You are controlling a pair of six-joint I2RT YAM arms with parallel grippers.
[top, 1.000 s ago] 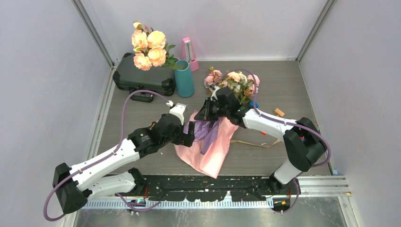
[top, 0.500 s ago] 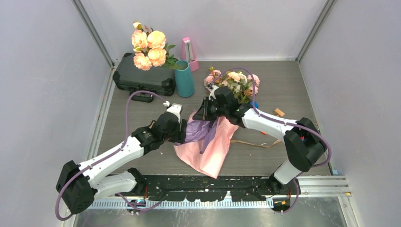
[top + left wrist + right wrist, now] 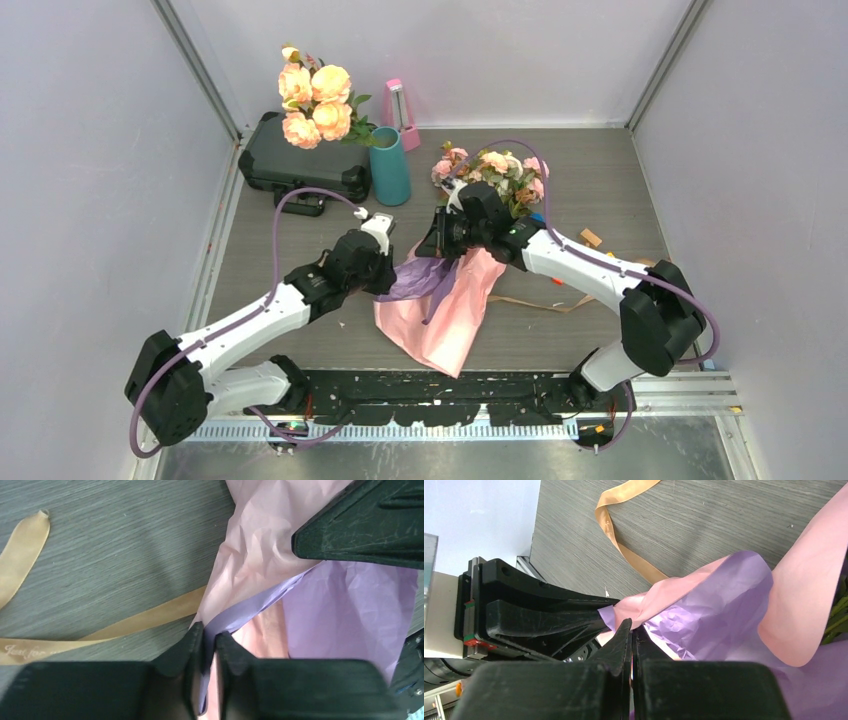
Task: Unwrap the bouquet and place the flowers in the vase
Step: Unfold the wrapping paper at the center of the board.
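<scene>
top cam: overhead, far | wrist cams: close, low | all share wrap paper (image 3: 440, 320)

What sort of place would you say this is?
Probably a robot test cell: plain grey panel walls, left arm and right arm bolted at the table edge, staged props like the vase.

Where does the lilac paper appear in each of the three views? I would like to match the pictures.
Top external: the lilac paper is near the centre, over the pink paper.
Left wrist: it fills the right half; its edge runs down between the fingers of the left hand.
Right wrist: centre to lower right.
Shared landmark: the pink paper, beside it in every view.
</scene>
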